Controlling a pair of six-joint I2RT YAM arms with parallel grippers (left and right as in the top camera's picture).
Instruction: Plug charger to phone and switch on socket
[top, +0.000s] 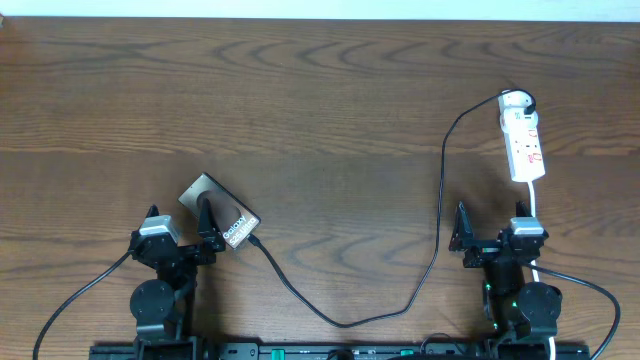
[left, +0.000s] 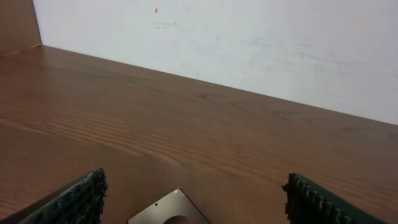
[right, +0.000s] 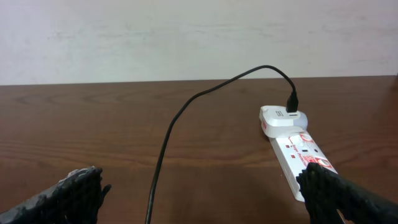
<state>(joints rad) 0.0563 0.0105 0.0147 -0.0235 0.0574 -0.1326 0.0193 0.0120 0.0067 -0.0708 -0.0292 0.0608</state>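
Note:
The phone lies tilted on the wooden table at the front left, its white label strip at the near-right end. One corner shows in the left wrist view. The charger cable runs from a white adapter on the socket in a long loop to its tip at the phone's label end. I cannot tell whether the tip is inserted. My left gripper is open beside the phone. My right gripper is open and empty just in front of the socket, the cable to its left.
The socket's white cord runs toward me past the right arm. A pale wall stands behind the table's far edge. Bare wood spans the middle and back of the table.

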